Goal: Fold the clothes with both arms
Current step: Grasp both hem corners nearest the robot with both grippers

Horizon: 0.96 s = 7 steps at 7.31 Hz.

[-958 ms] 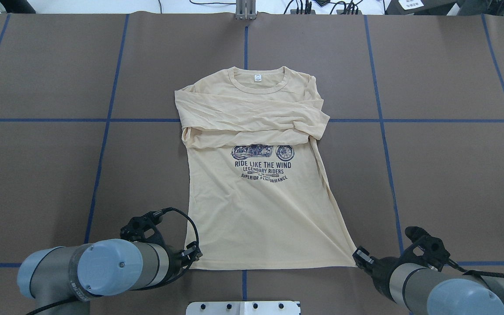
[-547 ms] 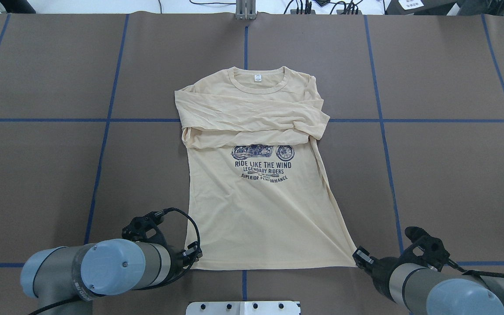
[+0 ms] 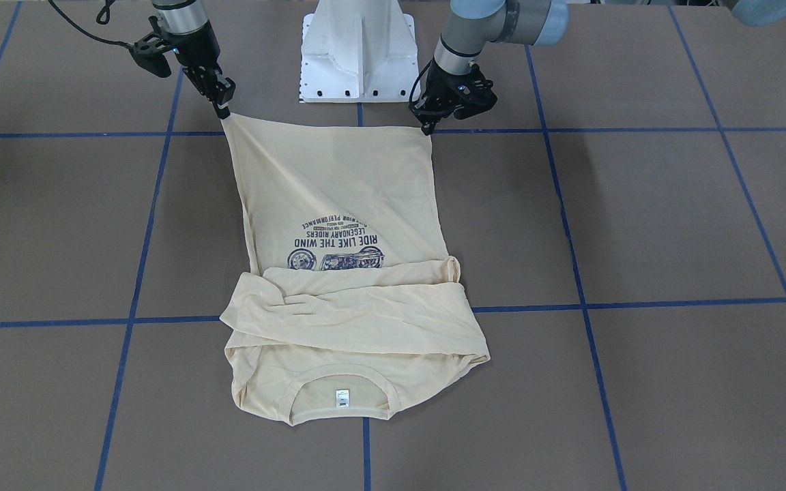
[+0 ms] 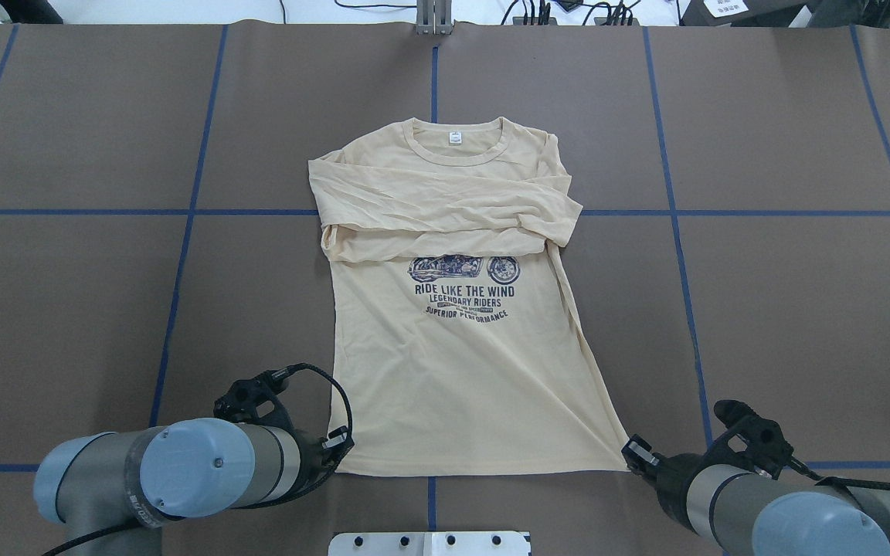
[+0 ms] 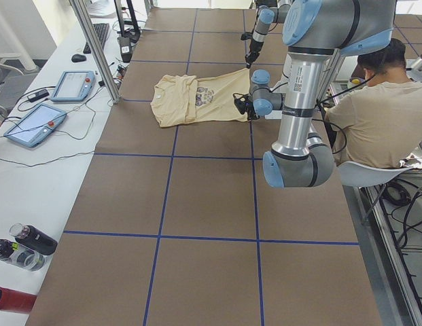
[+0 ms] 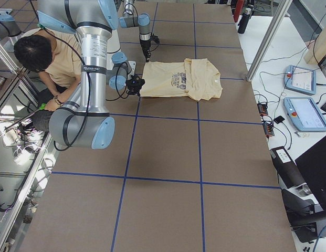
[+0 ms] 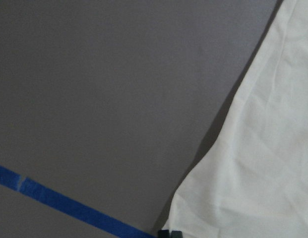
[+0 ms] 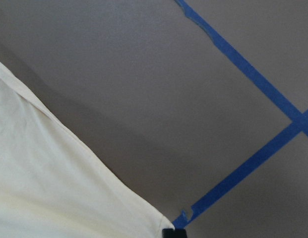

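The cream long-sleeve shirt [image 4: 453, 371] lies flat with its print up, collar [image 4: 454, 143] at the far side and both sleeves folded across the chest. My left gripper [image 4: 343, 455] is shut on the hem's left corner, which reaches its fingertips [image 7: 171, 233] in the left wrist view. My right gripper [image 4: 632, 455] is shut on the hem's right corner, drawn outward into a taut point. In the front-facing view the shirt [image 3: 338, 184] lies on the table, its hem between the left gripper [image 3: 427, 127] and the right gripper [image 3: 224, 112].
The white pedestal base [image 3: 355, 48] stands just behind the hem, between the arms. Blue tape lines [image 4: 182, 255] cross the brown table. A seated person [image 5: 380, 115] is behind the robot. Control tablets [image 5: 34, 125] and bottles [image 5: 20, 244] lie on the side bench.
My left gripper has closed at the hem corner. The shirt and the right arm look the same.
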Available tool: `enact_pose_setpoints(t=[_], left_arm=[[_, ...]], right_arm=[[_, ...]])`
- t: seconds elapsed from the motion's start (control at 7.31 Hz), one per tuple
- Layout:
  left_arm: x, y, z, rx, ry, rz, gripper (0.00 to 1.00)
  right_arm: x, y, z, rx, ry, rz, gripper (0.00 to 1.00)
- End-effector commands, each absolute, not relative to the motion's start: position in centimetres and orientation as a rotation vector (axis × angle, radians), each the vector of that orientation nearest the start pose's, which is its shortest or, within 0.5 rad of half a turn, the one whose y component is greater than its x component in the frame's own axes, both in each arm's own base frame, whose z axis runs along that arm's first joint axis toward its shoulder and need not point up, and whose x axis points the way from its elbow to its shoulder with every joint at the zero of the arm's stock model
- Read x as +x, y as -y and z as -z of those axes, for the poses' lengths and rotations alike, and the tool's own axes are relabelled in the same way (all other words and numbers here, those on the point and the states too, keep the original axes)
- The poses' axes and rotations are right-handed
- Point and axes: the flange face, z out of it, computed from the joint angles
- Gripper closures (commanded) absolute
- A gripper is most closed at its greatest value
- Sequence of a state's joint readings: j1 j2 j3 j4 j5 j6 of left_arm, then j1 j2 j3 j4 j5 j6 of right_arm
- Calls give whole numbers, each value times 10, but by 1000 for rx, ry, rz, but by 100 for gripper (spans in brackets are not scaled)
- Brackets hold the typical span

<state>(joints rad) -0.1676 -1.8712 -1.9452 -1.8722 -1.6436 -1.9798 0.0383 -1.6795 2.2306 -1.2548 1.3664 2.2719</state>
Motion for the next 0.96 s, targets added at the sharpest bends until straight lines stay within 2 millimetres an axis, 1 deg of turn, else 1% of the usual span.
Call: enact_pose_setpoints(t=[0.0, 0.14, 0.27, 0.41, 0.55, 0.68, 0.82], left_arm=[[514, 219, -269, -198, -1014, 478, 100], [498, 216, -253, -210, -1030, 471, 100], [475, 210, -242, -231, -1042, 467, 100], [457, 205, -237, -239, -1041, 475, 100], [454, 202, -233, -261, -1028, 506, 100], [448, 200, -230, -272, -1033, 499, 100], [446, 194, -228, -333, -1024, 466, 100]], right_arm=[[-417, 175, -359, -103, 921, -790, 100], [-414, 177, -352, -107, 936, -793, 100], [-408, 176, -345, -118, 949, -790, 100], [-405, 174, -339, -128, 959, -785, 100], [-404, 165, -331, -147, 973, -765, 100], [-402, 154, -322, -181, 982, -736, 100], [-397, 145, -312, -224, 991, -706, 100]])
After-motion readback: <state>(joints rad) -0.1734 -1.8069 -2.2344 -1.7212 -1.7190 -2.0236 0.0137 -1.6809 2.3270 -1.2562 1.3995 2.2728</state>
